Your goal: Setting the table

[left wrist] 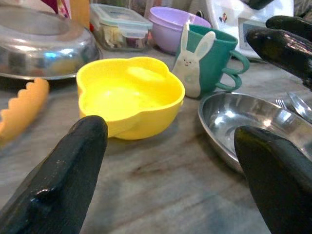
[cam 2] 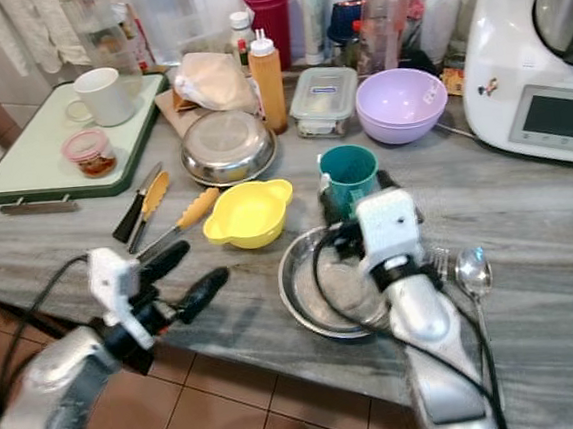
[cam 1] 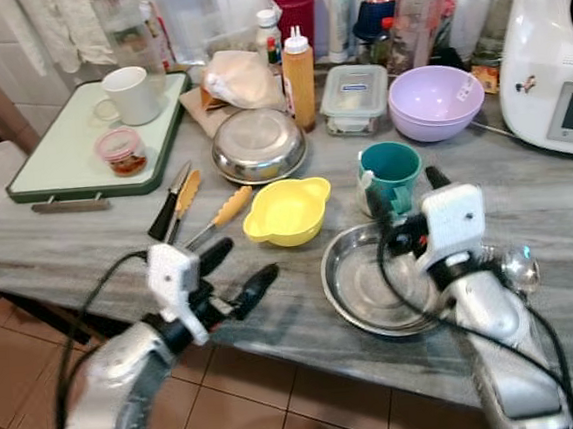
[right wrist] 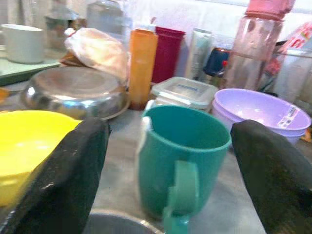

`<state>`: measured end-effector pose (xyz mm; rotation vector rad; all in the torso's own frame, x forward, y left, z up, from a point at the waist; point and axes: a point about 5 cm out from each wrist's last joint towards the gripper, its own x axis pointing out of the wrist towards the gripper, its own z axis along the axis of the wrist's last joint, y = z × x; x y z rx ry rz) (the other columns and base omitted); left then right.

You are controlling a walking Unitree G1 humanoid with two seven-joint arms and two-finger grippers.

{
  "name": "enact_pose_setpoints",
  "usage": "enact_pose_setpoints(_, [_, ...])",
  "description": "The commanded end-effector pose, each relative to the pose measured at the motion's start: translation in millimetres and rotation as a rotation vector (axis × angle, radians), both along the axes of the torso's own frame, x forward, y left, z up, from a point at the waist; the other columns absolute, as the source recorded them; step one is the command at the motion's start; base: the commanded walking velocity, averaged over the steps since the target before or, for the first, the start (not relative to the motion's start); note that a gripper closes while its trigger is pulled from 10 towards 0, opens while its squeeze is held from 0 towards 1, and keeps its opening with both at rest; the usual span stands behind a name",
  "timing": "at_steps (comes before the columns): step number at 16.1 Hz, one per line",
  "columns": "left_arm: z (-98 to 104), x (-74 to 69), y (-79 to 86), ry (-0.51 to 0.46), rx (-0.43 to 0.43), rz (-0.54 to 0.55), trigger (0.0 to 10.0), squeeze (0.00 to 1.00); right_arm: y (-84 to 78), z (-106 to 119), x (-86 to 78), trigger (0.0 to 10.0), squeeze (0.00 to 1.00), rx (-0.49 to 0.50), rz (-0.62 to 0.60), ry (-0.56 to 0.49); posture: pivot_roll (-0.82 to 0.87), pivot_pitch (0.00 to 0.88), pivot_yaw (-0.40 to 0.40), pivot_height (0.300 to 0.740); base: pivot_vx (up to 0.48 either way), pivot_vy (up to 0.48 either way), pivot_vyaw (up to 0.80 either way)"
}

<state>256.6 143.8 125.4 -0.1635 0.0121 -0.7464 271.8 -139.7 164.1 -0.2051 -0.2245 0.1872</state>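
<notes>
On the counter (cam 1: 89,247), the teal mug (cam 1: 392,171) stands beside the steel plate (cam 1: 368,283); the right gripper (cam 1: 406,196) hovers spread just before it, the left gripper (cam 1: 239,269) spread near the yellow bowl (cam 1: 286,212).

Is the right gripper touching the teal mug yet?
Apart. The right wrist view shows the teal mug standing between the right gripper's open fingers, with countertop visible on both sides.

The room is bright and evenly lit, shadows are soft, and the right wrist view is slightly blurred.
</notes>
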Motion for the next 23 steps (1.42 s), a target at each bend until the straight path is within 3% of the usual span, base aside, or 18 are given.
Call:
enact_pose_setpoints(1, [4,2.4,5.8,-0.019,0.015,0.047,10.0,0.0,6.9,2,-4.3,10.0,1.0,-0.003,0.021,-0.006,-0.08,0.098,0.067,0.74,0.0,0.0,0.0])
enact_pose_setpoints(3, [6,4.6,8.5,-0.033,0.02,0.079,10.0,0.0,9.9,3,-7.2,10.0,1.0,-0.013,0.03,-0.009,-0.08,0.095,0.065,0.74,0.0,0.0,0.0])
enact_pose_setpoints(6, [4,18.8,26.4,-0.06,0.109,0.292,10.0,0.0,8.7,2,-9.6,10.0,1.0,-0.019,0.025,-0.005,-0.08,0.093,0.062,0.74,0.0,0.0,0.0])
enact_pose_setpoints(7, [4,19.5,28.9,-0.063,0.091,0.312,10.0,0.0,9.4,-1,-11.7,10.0,1.0,-0.029,0.03,0.001,-0.07,0.091,0.062,0.74,0.0,0.0,0.0])
enact_pose_setpoints(8, [5,19.7,31.7,-0.069,0.095,0.353,10.0,0.0,9.0,-2,-12.6,10.0,0.42,-0.029,0.03,0.006,-0.07,0.09,0.061,0.74,0.0,0.0,0.0])
enact_pose_setpoints(9, [5,20.6,33.1,-0.076,0.103,0.383,10.0,0.0,9.3,-2,-12.6,10.0,0.0,-0.034,0.03,0.004,-0.07,0.088,0.06,0.74,0.0,0.0,0.0])
enact_pose_setpoints(13, [5,24.5,37.8,-0.106,0.122,0.547,10.0,0.0,16.1,5,-11.9,10.0,0.0,-0.155,0.057,-0.066,-0.06,0.086,0.055,0.74,0.0,0.0,0.2])
enact_pose_setpoints(23, [-9,27.2,38.0,-0.082,0.216,0.629,10.0,0.0,30.7,4,-7.7,10.0,0.0,-0.11,0.14,-0.042,-0.04,0.084,0.056,0.74,0.0,0.0,0.8])
